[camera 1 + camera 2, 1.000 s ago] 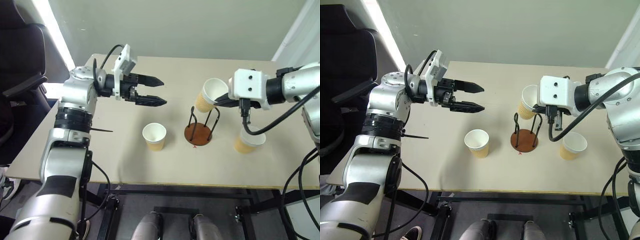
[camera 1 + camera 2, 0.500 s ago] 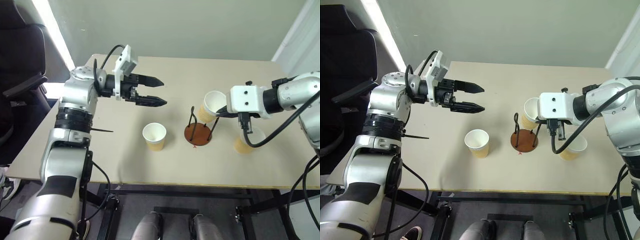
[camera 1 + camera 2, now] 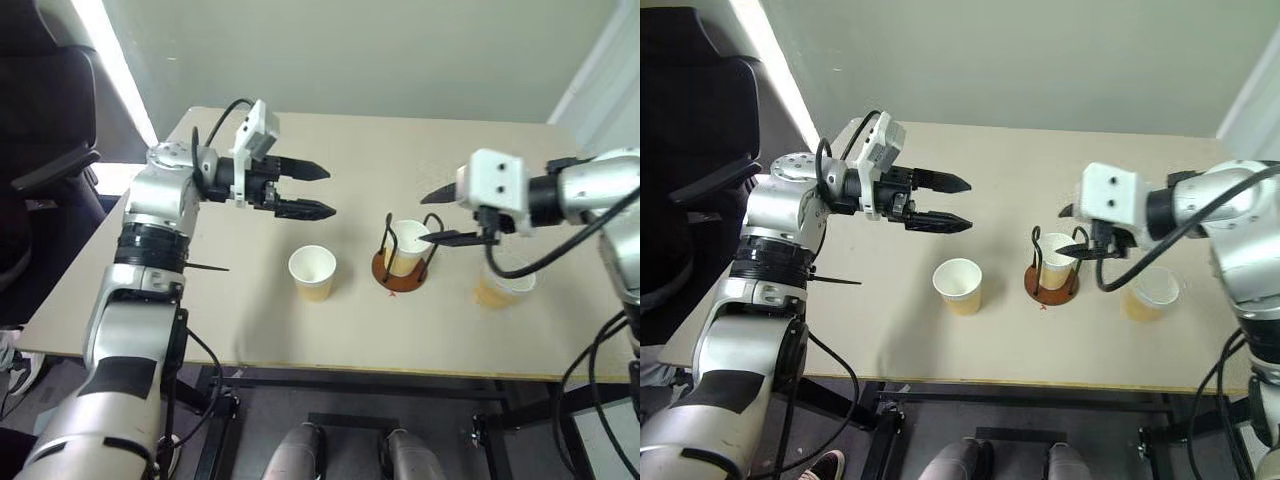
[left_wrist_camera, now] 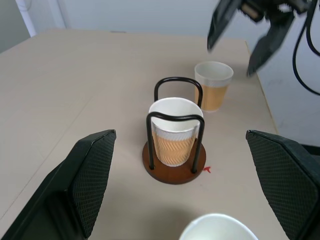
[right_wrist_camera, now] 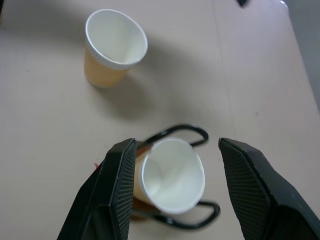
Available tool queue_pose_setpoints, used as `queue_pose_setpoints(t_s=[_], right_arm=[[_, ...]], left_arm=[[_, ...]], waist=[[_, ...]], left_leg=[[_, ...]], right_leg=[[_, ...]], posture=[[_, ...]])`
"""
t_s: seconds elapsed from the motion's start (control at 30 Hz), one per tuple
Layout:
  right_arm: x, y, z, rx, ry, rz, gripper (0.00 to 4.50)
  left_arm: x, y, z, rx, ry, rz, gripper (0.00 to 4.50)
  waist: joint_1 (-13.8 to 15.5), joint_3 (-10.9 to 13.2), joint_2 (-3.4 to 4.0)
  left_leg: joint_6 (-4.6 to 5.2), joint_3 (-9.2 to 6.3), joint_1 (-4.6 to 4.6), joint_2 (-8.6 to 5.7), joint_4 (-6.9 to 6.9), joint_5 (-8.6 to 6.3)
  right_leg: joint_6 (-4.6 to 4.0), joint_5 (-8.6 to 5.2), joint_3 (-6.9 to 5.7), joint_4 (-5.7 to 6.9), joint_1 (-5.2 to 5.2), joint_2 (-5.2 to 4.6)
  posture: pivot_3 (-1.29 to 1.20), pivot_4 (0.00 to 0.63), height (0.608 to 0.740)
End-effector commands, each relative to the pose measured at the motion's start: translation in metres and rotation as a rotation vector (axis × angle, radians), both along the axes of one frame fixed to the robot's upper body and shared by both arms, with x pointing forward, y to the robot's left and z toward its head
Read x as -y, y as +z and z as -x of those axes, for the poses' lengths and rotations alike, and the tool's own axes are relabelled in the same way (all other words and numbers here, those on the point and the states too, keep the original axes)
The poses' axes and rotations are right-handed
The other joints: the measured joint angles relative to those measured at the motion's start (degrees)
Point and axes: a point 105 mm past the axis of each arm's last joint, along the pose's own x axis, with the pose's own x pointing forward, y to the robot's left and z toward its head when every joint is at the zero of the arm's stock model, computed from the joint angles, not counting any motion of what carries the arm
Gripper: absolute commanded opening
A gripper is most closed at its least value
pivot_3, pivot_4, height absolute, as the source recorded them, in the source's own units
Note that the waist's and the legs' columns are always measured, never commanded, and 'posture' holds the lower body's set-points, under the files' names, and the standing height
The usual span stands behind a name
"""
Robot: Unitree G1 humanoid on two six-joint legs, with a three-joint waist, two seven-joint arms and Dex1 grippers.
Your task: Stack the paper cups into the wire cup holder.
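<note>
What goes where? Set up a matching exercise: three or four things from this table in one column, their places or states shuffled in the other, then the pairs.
Things:
1. cup with wire loops around it
2. cup nearest the left claw
3. cup under the right arm
4. right claw

Places or states:
A. standing alone on the table left of the holder
B. open, above the holder
C. seated in the wire cup holder
D. on the table right of the holder

Pairs: 1-C, 2-A, 3-D, 4-B
</note>
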Motion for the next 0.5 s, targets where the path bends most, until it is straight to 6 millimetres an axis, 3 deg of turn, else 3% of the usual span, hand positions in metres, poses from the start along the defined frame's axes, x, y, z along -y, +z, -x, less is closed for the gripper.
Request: queue_pose_setpoints(t_s=[0.03, 0.27, 0.5], right_arm=[[0.024, 0.0, 0.009, 0.014, -0.058, 0.076, 2.62], [0.071, -0.026, 0.007, -0.013, -0.18, 0.288, 2.62], [0.084, -0.044, 0.007, -0.057, -0.189, 0.331, 2.62]], left_arm=[[0.003, 0.01, 0.007, 0.055, -0.051, 0.017, 4.5], [0.008, 0.009, 0.005, 0.051, -0.063, 0.017, 4.5], [0.008, 0.008, 0.006, 0.052, -0.072, 0.008, 4.5]], waist=[[0.1, 0.0, 0.0], [-0.1, 0.0, 0.0], [-0.4, 0.0, 0.0]], left_leg=[[-0.03, 0.01, 0.01, -0.02, 0.01, -0.03], [-0.6, 0.02, 0.1, 0.02, 0.01, -0.33], [-0.3, 0.07, 0.1, 0.02, 0.08, -0.09]], right_leg=[[0.0, 0.0, 0.02, 0.01, 0.0, 0.0], [0.05, 0.02, 0.03, 0.09, 0.0, 0.01], [0.75, -0.11, 0.06, 0.07, 0.03, 0.0]], posture=[[0.0, 0.15, 0.74], [0.0, 0.15, 0.74], [0.0, 0.15, 0.74]])
